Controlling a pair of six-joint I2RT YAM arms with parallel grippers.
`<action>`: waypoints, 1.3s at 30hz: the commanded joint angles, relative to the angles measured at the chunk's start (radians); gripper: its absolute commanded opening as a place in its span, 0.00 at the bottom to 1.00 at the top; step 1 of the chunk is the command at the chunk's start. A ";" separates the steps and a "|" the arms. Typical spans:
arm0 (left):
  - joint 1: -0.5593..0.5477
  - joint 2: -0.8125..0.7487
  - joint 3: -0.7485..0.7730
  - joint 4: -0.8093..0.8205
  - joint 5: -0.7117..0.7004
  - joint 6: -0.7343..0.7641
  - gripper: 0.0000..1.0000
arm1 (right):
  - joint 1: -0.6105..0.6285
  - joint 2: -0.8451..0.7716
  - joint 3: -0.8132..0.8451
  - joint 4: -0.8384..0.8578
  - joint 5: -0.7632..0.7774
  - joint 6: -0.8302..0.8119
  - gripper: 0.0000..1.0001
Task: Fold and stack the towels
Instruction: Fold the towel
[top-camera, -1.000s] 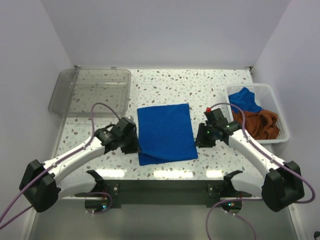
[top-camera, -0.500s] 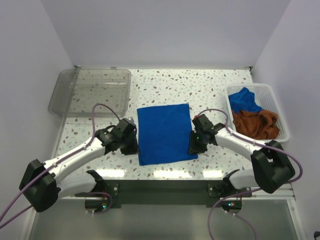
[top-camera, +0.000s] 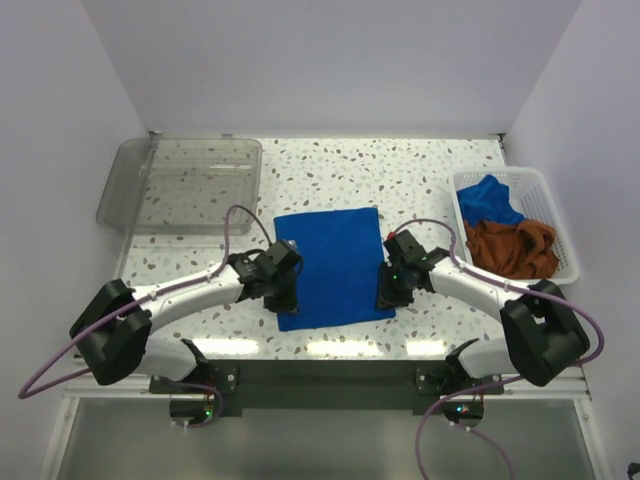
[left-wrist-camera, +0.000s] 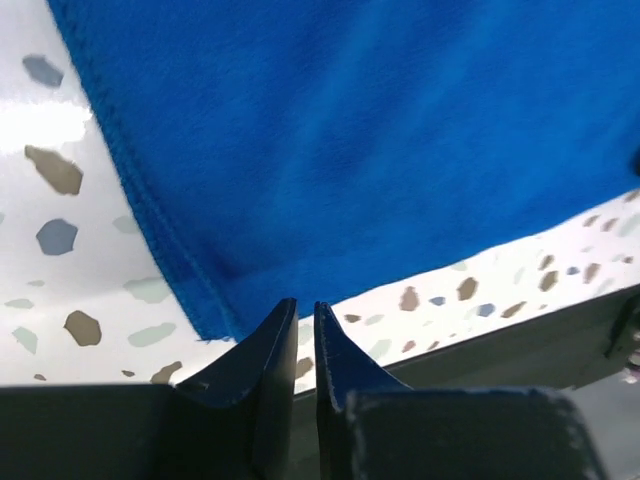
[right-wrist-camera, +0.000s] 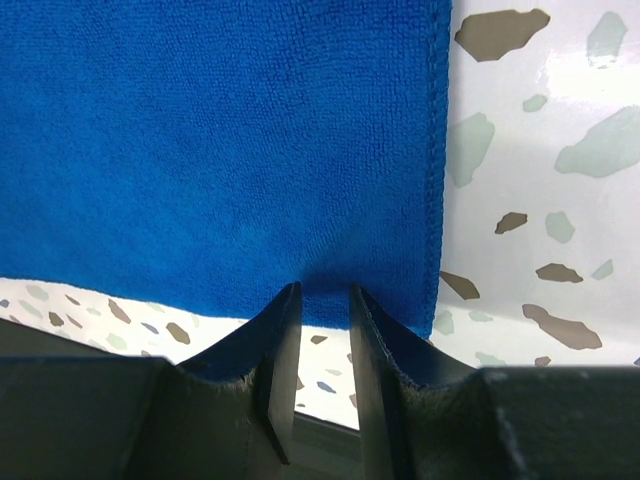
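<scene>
The blue towel lies flat in the middle of the desk. The right tool is part open at its near edge. The left tool, jaws narrow, sits at its near-left corner; I cannot tell if it grips.

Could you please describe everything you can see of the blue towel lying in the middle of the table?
The blue towel is a bright royal-blue terry cloth with a stitched hem, lying flat as a slightly skewed rectangle on the speckled table, between the clear tray and the white mesh basket, touching neither. The left claw sits at its near left corner, nearly closed; the right claw is part open at its near edge by the right corner, where the cloth puckers.
</scene>
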 joint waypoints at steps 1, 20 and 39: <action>-0.008 -0.011 -0.075 0.021 -0.032 0.005 0.16 | 0.004 0.008 -0.019 0.041 0.022 0.018 0.30; -0.008 -0.094 -0.318 0.059 0.002 -0.030 0.10 | 0.004 -0.126 -0.173 -0.139 0.031 0.088 0.36; -0.005 -0.169 0.017 -0.053 -0.076 0.039 0.48 | 0.001 -0.218 0.126 -0.107 0.204 0.088 0.41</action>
